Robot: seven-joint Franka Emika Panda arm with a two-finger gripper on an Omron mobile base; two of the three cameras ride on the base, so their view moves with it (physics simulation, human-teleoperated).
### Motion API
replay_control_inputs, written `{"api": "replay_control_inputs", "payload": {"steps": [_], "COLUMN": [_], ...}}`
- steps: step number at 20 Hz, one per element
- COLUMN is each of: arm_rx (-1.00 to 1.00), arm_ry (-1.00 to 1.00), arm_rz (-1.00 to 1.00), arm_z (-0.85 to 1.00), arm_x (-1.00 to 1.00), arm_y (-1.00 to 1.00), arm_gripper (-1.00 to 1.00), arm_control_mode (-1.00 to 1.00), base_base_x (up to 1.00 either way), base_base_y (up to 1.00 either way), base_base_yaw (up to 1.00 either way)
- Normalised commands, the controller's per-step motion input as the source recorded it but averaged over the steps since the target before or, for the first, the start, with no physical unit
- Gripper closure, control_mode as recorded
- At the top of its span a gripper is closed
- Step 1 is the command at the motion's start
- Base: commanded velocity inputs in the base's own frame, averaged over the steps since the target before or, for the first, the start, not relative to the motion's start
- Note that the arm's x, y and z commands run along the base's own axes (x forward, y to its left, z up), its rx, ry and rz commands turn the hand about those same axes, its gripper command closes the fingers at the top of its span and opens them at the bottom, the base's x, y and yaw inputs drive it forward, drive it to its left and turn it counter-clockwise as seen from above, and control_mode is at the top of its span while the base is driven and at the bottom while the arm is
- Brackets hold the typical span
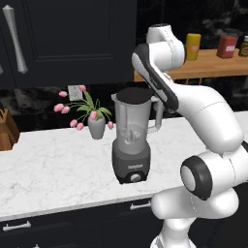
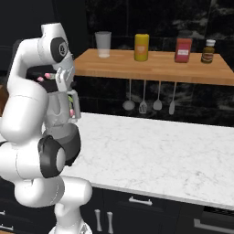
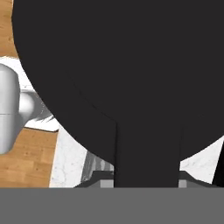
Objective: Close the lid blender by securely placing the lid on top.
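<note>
The blender [image 1: 131,140] stands on the white marble counter [image 1: 53,169], a dark grey base with a round knob under a tall translucent jar with a side handle. In the right base view the blender [image 2: 65,114] is largely hidden behind my arm. The black round lid [image 1: 133,95] sits level at the jar's mouth. In the hand view the lid [image 3: 122,65] looms very close, and my gripper [image 3: 148,168] is shut on it, its dark tips merging with the lid's black. My forearm slants down over the jar's right side.
A vase of pink tulips [image 1: 97,125] stands just left of and behind the blender. A knife block [image 1: 6,131] is at the far left. The wooden shelf [image 2: 155,64] carries a glass [image 2: 103,44], a yellow canister [image 2: 141,47], a red box [image 2: 183,49] and a bottle [image 2: 208,51]; utensils [image 2: 144,103] hang below.
</note>
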Motion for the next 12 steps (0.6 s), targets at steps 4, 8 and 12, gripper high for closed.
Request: {"api": "replay_control_inputs", "payload": {"steps": [4, 8, 12], "arm_rx": [0.19, 0.06, -0.01], "arm_ry": [0.05, 0.0, 0.0], "arm_rz": [-0.09, -0.03, 0.0], "arm_z": [-0.19, 0.0, -0.03], "arm_x": [-0.3, 0.0, -0.04], "arm_y": [-0.25, 0.0, 0.0], "arm_gripper": [1.0, 1.0, 1.0], "arm_control_mode": [-1.0, -1.0, -1.0], "base_base_x": [0.0, 0.0, 0.0], "base_base_y": [0.0, 0.0, 0.0], "base_base_yaw": [0.0, 0.0, 0.0]}}
